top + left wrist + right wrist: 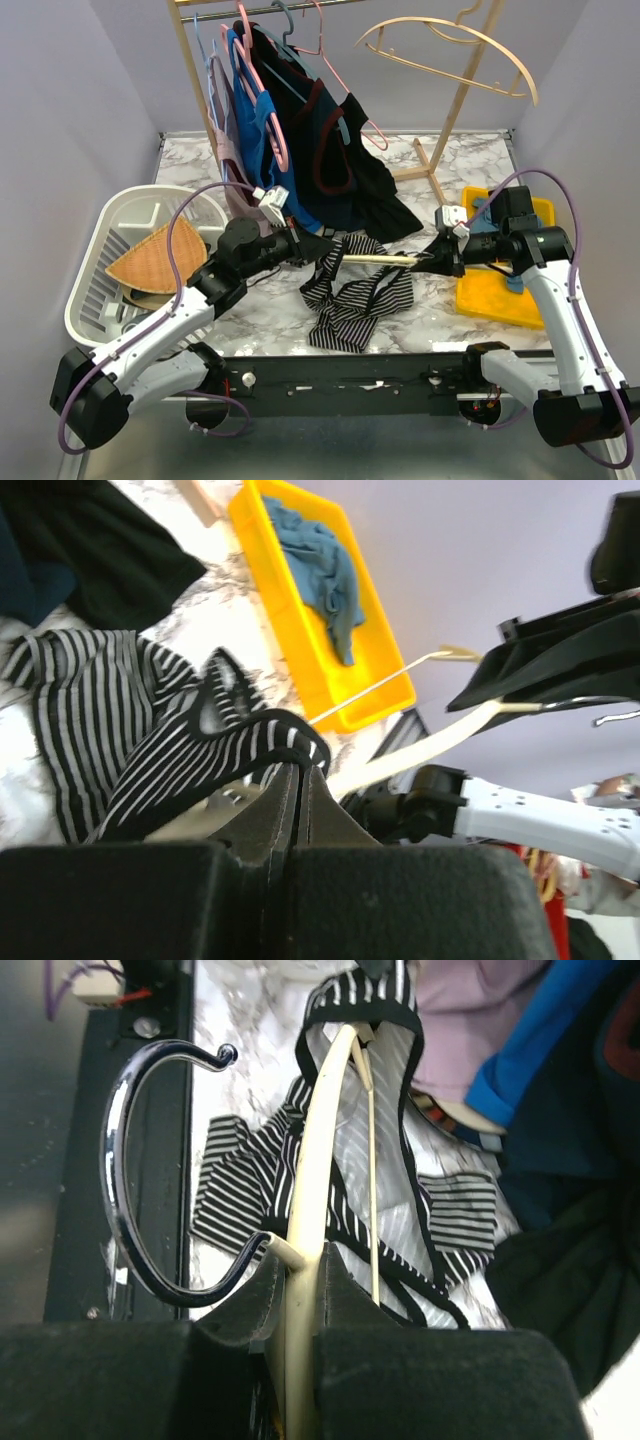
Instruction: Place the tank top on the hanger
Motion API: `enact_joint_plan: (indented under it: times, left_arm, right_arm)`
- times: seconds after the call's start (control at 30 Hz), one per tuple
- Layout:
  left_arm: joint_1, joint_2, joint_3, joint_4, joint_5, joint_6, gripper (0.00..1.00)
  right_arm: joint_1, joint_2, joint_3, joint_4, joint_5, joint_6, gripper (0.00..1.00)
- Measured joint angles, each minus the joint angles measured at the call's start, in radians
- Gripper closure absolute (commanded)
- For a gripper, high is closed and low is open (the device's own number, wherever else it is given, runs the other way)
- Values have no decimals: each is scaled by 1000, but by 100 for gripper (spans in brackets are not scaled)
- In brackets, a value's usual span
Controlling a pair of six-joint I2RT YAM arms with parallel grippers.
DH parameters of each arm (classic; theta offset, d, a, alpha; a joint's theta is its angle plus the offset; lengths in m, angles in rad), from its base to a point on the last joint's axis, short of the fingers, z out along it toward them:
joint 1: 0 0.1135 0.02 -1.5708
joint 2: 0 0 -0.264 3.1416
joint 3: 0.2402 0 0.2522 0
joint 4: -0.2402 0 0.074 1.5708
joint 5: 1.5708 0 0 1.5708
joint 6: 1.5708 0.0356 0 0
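The striped tank top (355, 300) lies bunched on the marble table between my arms. My left gripper (325, 250) is shut on its black edging, seen in the left wrist view (300, 765) with the striped cloth (90, 710) draped over the fingertips. My right gripper (425, 260) is shut on the cream hanger (380, 259), held level and pointing at the left gripper. In the right wrist view (300, 1255) the jaws clamp the hanger's arch (320, 1140) beside its metal hook (125, 1160). The far tip of the arch sits inside a tank top opening (360, 1000).
A yellow tray (490, 295) with a teal cloth (320, 570) sits under my right arm. A white basket (100, 260) stands at the left. A rack at the back holds pink hangers, blue and black garments (360, 190) and a second cream hanger (450, 50).
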Motion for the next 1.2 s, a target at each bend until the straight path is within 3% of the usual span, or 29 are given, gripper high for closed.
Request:
enact_joint_plan:
  times: [0.23,0.37,0.5,0.87,1.0,1.13,1.2]
  left_arm:
    - [2,22,26,47,66,-64,100]
    - [11,19,131,-79,65,1,100]
    - [33,-21,223,-239,39,112,100]
    - [44,30,324,-477,70,267,100]
    - [44,47,357,-485,119,280,100]
    - [45,67,382,-425,205,243,100]
    - [45,73,387,-390,234,218,100]
  right_arm:
    - [0,36,2,-31,-126,-92,100]
    - [0,154,127,-138,-155,-273,100]
    - [0,172,163,-164,-158,-375,100]
    - [24,146,136,-209,-248,-431,100]
    - [36,147,135,-209,-268,-373,100]
    - [54,107,69,-71,-276,-143,100]
    - [74,60,-10,95,-258,40,100]
